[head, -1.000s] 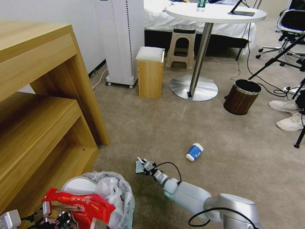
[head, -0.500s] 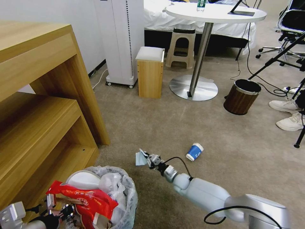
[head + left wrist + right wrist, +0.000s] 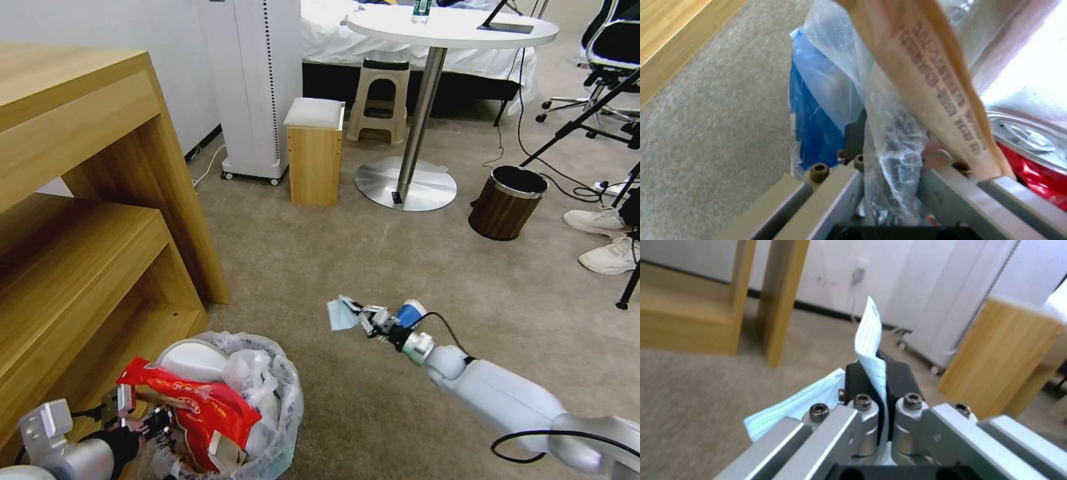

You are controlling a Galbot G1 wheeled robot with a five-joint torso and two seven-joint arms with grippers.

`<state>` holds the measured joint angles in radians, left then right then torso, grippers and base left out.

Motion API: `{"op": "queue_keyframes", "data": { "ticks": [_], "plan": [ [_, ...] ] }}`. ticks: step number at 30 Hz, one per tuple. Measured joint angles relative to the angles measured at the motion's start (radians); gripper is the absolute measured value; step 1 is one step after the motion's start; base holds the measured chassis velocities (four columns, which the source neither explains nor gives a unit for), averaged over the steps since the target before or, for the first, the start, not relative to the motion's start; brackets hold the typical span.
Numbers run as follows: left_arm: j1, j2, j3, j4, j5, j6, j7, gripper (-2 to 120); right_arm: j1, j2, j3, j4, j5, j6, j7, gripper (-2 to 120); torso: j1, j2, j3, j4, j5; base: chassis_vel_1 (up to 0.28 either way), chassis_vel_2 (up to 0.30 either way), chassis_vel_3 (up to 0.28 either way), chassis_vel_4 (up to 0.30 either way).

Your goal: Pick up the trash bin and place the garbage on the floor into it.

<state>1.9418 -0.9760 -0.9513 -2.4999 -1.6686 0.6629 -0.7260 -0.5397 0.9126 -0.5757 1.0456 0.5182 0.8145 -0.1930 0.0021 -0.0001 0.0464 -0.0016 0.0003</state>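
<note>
The trash bin (image 3: 230, 407), lined with a crinkled translucent plastic bag (image 3: 889, 133), is held at the lower left of the head view, beside a wooden shelf unit (image 3: 87, 220). The left hand (image 3: 130, 417) is closed on the bin's near rim, with the bag film pinched between its fingers (image 3: 831, 196). The bin is seen already heaped with garbage: a red wrapper (image 3: 193, 413) is draped across the top, a white slipper (image 3: 190, 360) and crumpled tissues (image 3: 250, 373) are packed behind it, and a red can (image 3: 1031, 156) is pressed against a brown paper sleeve printed with text (image 3: 933, 83) in the left wrist view.

The right hand (image 3: 357, 317) is extended above the floor (image 3: 320, 253), to the right of the bin and apart from it. Its fingers (image 3: 862, 406) are shut on a pale blue pleated face mask (image 3: 869, 350), which is gripped upright between the black pads (image 3: 902, 373), with a loose fold hanging beside them.

A blue paper cup (image 3: 408, 312) is left lying on the carpet just behind the right wrist, partly hidden by it. Farther off, a brown wood-grain bin (image 3: 505, 203) is standing near the base of a round white desk (image 3: 453, 30).
</note>
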Motion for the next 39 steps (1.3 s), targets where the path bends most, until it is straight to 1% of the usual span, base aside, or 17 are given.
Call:
{"op": "queue_keyframes", "data": {
  "ticks": [2, 3, 6, 8, 10, 12, 14, 16, 18, 30, 36, 39],
  "plan": [
    [-0.010, 0.015, 0.004, 0.000, 0.000, 0.000, 0.005, 0, -0.011, -0.036, 0.032, 0.056, 0.005, 0.000, -0.002, 0, 0.000, 0.000, 0.000, -0.0004, -0.0003, 0.000, 0.000, 0.000, 0.000],
    [-0.010, 0.015, 0.004, 0.000, 0.000, 0.000, 0.005, 0, -0.011, -0.036, 0.032, 0.056, 0.005, 0.000, -0.002, 0, 0.000, 0.000, 0.000, -0.0004, -0.0003, 0.000, 0.000, 0.000, 0.000],
    [-0.015, 0.021, 0.001, 0.000, -0.004, 0.000, 0.007, 0, -0.016, -0.084, 0.049, 0.155, 0.019, 0.000, -0.011, 0, 0.000, 0.000, 0.000, -0.0002, -0.0003, 0.000, 0.000, 0.000, 0.000],
    [-0.015, 0.020, -0.002, 0.000, -0.004, 0.000, 0.007, 0, -0.015, -0.093, 0.049, 0.175, 0.022, 0.000, -0.015, 0, 0.000, 0.000, 0.000, -0.0001, -0.0004, 0.000, 0.000, 0.000, 0.000],
    [-0.019, 0.018, -0.004, 0.000, -0.005, 0.000, 0.007, 0, -0.006, -0.121, 0.050, 0.248, 0.031, -0.002, -0.026, 0, 0.000, 0.000, 0.000, 0.0001, -0.0001, 0.000, 0.000, 0.000, 0.000],
    [-0.020, 0.018, -0.004, 0.000, -0.005, 0.000, 0.007, 0, -0.004, -0.127, 0.049, 0.266, 0.035, -0.002, -0.027, 0, 0.000, 0.000, 0.000, 0.0001, -0.0002, 0.000, 0.000, 0.000, 0.000],
    [-0.028, 0.013, 0.005, 0.000, -0.005, 0.000, 0.007, 0, 0.005, -0.152, 0.045, 0.339, 0.045, -0.003, -0.030, 0, 0.000, 0.000, 0.000, -0.0001, -0.0003, 0.000, 0.000, 0.000, 0.000],
    [-0.028, 0.012, 0.008, 0.000, -0.005, 0.000, 0.007, 0, 0.006, -0.156, 0.045, 0.351, 0.045, -0.004, -0.031, 0, 0.000, 0.000, 0.000, 0.0000, -0.0004, 0.000, 0.000, 0.000, 0.000],
    [-0.028, 0.005, 0.019, 0.000, 0.001, 0.004, 0.015, 0, 0.007, -0.170, 0.044, 0.401, 0.045, -0.013, -0.025, 0, 0.000, 0.000, 0.000, 0.0000, -0.0004, 0.000, 0.000, 0.000, 0.000],
    [-0.054, 0.025, 0.029, 0.000, -0.004, 0.001, 0.028, 0, 0.044, -0.174, 0.004, 0.523, 0.045, -0.052, 0.015, 0, 0.000, 0.000, 0.000, -0.0001, -0.0004, 0.000, 0.000, 0.000, 0.000],
    [-0.084, 0.034, 0.048, 0.000, -0.001, -0.007, 0.038, 0, 0.052, -0.167, -0.008, 0.529, 0.041, -0.062, 0.022, 0, 0.000, 0.000, 0.000, 0.0000, -0.0002, 0.000, 0.000, 0.000, 0.000],
    [-0.112, 0.042, 0.068, 0.015, 0.018, -0.019, 0.051, 0, 0.053, -0.169, -0.008, 0.528, 0.035, -0.064, 0.025, 0, 0.000, 0.000, 0.000, -0.0002, -0.0003, 0.000, 0.000, 0.000, 0.000]
  ]
}}
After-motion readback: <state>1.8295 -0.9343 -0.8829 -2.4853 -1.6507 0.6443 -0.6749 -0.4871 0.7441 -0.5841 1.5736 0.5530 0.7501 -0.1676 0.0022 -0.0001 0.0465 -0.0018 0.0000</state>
